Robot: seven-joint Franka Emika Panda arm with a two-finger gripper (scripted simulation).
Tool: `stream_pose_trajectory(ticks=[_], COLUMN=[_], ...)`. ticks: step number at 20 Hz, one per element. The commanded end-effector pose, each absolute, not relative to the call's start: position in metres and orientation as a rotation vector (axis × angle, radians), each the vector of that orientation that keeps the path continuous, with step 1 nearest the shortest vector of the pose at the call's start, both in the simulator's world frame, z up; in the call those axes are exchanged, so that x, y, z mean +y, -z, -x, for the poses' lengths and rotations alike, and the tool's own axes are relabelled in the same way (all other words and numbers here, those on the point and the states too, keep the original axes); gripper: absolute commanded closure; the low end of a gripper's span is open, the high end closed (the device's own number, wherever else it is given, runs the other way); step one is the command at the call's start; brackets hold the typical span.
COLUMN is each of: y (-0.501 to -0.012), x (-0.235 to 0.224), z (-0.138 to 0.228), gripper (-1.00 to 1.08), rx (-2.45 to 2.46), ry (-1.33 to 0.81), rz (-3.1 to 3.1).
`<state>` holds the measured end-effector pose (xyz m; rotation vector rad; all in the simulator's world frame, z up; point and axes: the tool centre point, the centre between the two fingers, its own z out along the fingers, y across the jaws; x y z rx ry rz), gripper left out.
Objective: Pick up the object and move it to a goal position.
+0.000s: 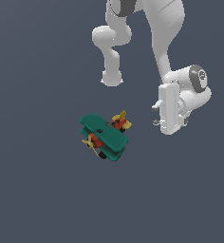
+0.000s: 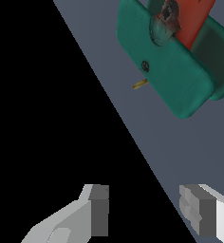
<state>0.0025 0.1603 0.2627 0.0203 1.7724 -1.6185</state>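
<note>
And here's the biplane [image 1: 104, 136], sitting on the grey surface [image 1: 38, 190] right around the middle of the exterior view, teal wings stacked one over the other, red body tucked between them, a yellow propeller poking out at one end and a yellow tail at the other, black wheels just peeking from underneath. Off to the exterior view's right hangs the white arm [image 1: 166, 42], its wrist bent down and the end effector [image 1: 156, 115] turned side-on, clearly apart from the plane with bare surface between them. From the wrist view we get the better look at it: two fingers [image 2: 97, 209] spread wide, a big open gap between the pads, nothing held at all. Beyond them, across a stretch of surface, the plane's teal wing [image 2: 175, 71] fills the far corner, with a slice of red body [image 2: 194, 19] and a thin yellow propeller tip [image 2: 140, 85] sticking out past the wing's edge. No contact anywhere between end effector and plane.
</note>
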Motion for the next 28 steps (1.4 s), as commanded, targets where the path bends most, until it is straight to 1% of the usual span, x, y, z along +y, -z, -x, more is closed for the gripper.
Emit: stream_pose_trajectory(ticks=[1, 8, 15, 21, 28], y=[-0.242, -0.185, -0.147, -0.131, -0.131], x=[0.148, 0.113, 0.086, 0.074, 0.07], z=[-0.005, -0.006, -0.003, -0.001, -0.003], gripper=[-0.2, -0.2, -0.2, -0.2, -0.2], rx=[1.783, 1.816, 1.839, 1.849, 1.849], ry=[1.69, 1.872, 1.991, 2.038, 2.041], rz=[0.043, 0.213, 0.331, 0.382, 0.384])
